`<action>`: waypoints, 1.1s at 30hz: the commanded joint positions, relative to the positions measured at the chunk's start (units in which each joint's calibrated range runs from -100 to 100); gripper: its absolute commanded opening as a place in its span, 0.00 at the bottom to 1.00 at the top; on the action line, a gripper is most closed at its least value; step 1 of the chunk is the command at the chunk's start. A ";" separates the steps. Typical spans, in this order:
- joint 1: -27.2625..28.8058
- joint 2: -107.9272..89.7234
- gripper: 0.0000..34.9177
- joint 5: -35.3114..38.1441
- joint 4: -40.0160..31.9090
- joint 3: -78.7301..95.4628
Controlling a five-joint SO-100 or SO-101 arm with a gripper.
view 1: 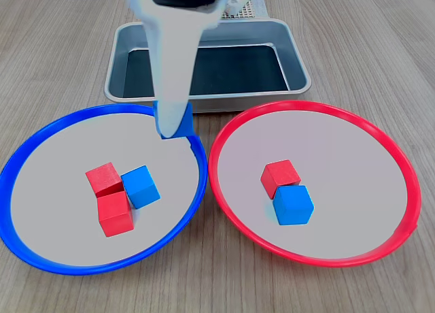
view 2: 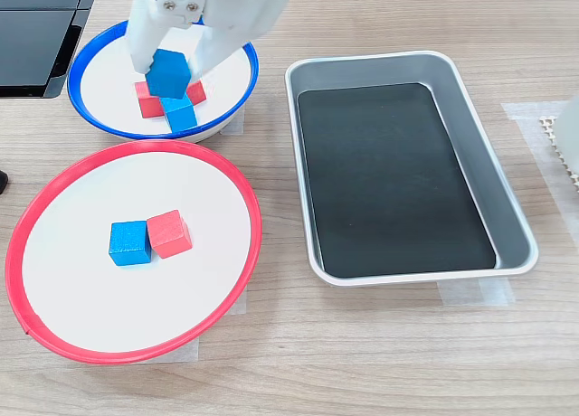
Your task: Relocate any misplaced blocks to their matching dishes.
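In the first exterior view the gripper (view 1: 174, 119) hangs over the blue-rimmed plate (view 1: 41, 146) at its far rim, by the grey tray (view 1: 299, 68), closed on a blue block (view 1: 178, 122) that is partly hidden. Two red blocks (view 1: 109, 194) and a blue one sit mid-plate; the red-rimmed plate (view 1: 380, 139) carries one red, one blue.

In the second exterior view the held cube (view 2: 168, 73) shows between the fingers (view 2: 145, 45) — probably clear of the plate. The cubes look light, rigid and matte, so not slippery — opposite flat faces suit best. No writing is legible on anything on the desk (view 2: 362, 362).
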 commanded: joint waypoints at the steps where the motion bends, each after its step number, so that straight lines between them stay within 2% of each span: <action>1: 1.85 -3.62 0.01 0.98 -0.57 2.14; 23: 1.29 12.84 0.01 0.34 -9.81 -9.33; 24: 1.29 13.35 0.03 0.39 -9.81 -9.97; 25: 1.38 13.86 0.10 0.34 -9.81 -10.51; 26: 1.57 14.21 0.20 0.29 -9.64 -10.79; 27: 1.66 14.55 0.34 0.24 -9.23 -11.06; 33: 1.38 14.55 0.49 0.10 -7.09 -11.33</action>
